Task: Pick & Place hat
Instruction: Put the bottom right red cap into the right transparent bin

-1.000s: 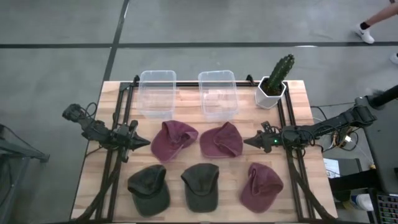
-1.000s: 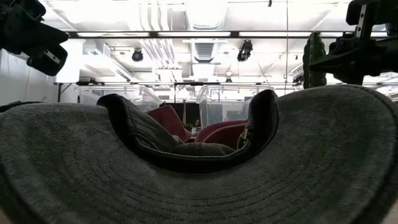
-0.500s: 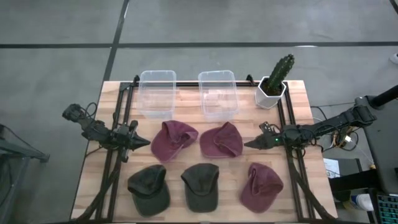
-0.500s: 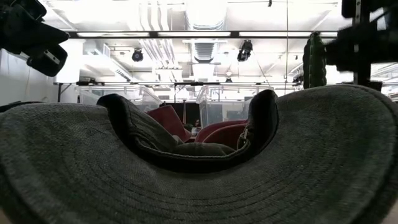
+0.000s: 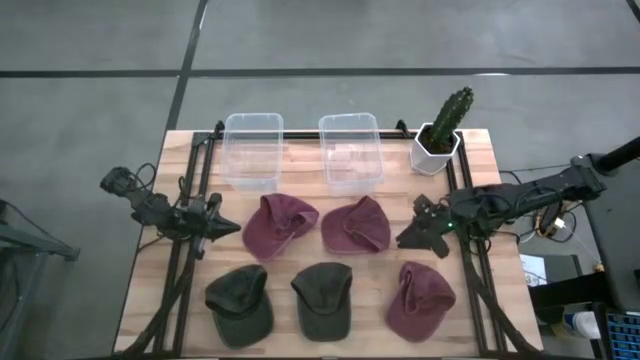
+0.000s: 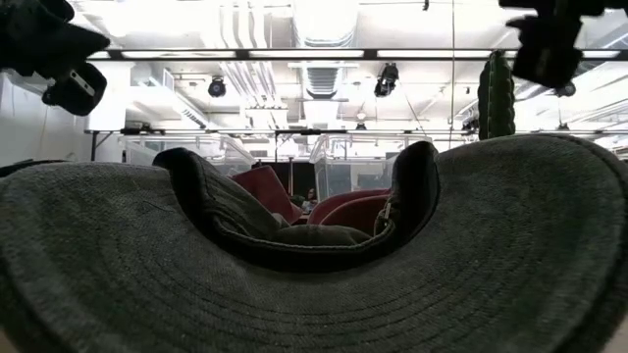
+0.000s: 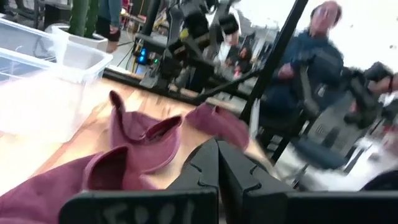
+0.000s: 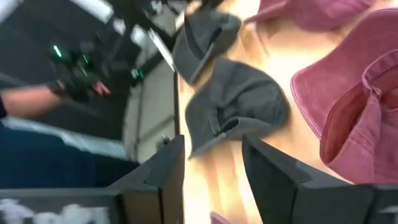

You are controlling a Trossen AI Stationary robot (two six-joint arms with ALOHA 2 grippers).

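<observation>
Three maroon hats [image 5: 276, 222] [image 5: 357, 226] [image 5: 420, 299] and two dark green hats [image 5: 240, 303] [image 5: 323, 298] lie on the wooden table, each resting on its crown and brim. The middle green hat [image 6: 314, 284] fills the low view. My right gripper [image 5: 402, 240] hangs open above the table's right side, between two maroon hats, tipped downward, with nothing between its fingers [image 8: 168, 180]. My left gripper [image 5: 237, 228] is shut and level at the table's left side, pointing at the nearest maroon hat [image 7: 134, 134] without touching it.
Two clear plastic bins [image 5: 252, 150] [image 5: 351, 150] stand at the far edge. A potted cactus [image 5: 443, 128] stands at the far right corner. Black frame rails [image 5: 190, 200] run along both table sides. People sit beyond the table in the left wrist view.
My right gripper has risen well above the table, tipped its fingers downward, drifted slightly toward the near edge, and opened. No hat has moved.
</observation>
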